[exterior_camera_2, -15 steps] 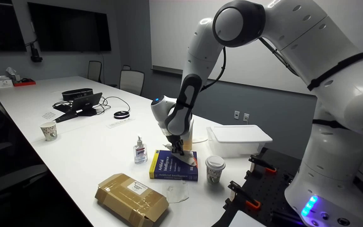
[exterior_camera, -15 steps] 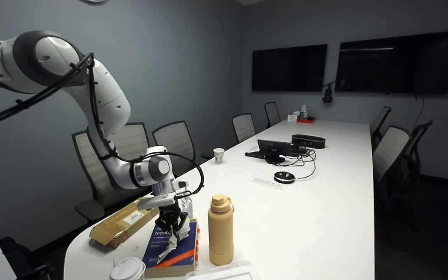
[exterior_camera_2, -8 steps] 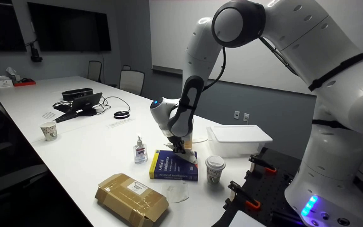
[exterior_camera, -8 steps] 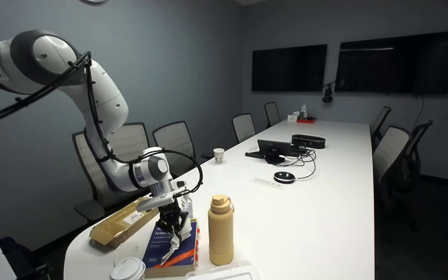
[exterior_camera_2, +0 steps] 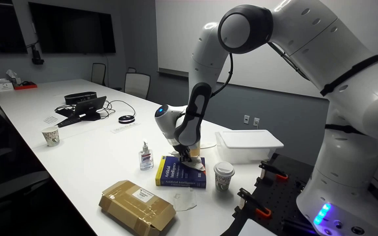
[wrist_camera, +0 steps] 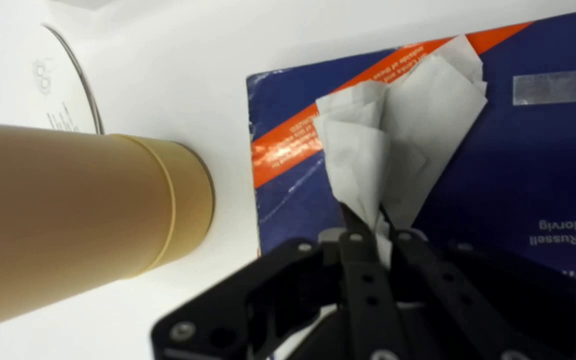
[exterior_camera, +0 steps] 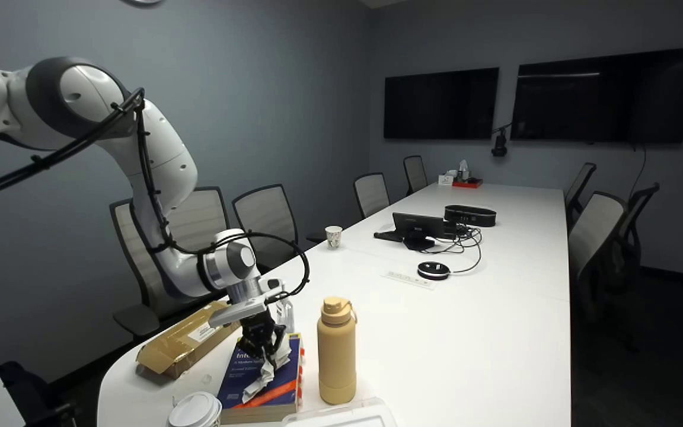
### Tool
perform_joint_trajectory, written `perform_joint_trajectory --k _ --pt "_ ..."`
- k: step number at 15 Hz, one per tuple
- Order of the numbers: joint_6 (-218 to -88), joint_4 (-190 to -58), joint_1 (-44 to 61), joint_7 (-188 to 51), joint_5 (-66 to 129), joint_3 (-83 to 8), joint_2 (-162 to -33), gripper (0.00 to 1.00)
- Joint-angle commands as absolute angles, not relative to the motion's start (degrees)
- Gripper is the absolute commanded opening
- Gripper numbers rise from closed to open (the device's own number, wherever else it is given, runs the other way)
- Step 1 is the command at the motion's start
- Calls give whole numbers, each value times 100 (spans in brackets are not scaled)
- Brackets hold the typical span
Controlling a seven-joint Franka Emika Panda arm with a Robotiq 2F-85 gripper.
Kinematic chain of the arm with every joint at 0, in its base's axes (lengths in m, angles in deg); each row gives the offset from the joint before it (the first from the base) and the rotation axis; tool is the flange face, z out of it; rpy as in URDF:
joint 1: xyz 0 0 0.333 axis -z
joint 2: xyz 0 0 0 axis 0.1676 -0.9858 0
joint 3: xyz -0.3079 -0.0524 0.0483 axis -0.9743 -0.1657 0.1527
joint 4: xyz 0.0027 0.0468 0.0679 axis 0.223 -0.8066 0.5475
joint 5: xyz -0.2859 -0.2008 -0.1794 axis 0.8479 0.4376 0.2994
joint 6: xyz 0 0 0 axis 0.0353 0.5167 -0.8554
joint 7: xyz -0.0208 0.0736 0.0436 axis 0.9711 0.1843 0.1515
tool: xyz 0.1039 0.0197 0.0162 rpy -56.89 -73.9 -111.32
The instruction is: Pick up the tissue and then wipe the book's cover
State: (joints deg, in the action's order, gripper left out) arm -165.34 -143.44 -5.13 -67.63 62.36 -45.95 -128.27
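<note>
I've got my black two-finger gripper (wrist_camera: 375,215) pinched almost fully together on a crumpled white paper tissue (wrist_camera: 423,120), which fans out ahead of it over the thick, blue-covered, orange-banded book (wrist_camera: 513,165) beneath. A tan cylindrical bottle (wrist_camera: 83,205) stands upright beside the gripper, untouched.

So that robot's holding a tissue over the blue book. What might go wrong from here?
The tan bottle stands close beside the book, so a wide wipe might knock it over.
The gripper pinches only part of the tissue and the rest sticks out loose, so it might tear or slip free.
The lidded paper cup stands nearby too; a stray swing might tip it, though whether it's full can't be seen.
</note>
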Motion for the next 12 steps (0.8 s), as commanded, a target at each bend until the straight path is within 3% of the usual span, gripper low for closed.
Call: perform_joint_trajectory --k 1,8,12 --pt "-16711 -14299 -382 -6918 6219 -4323 -12931 1" --pt "-16527 -14534 137 -7706 5495 -3706 -12603 1" --pt "-16570 -14548 45 -7569 5488 -3950 -12540 1"
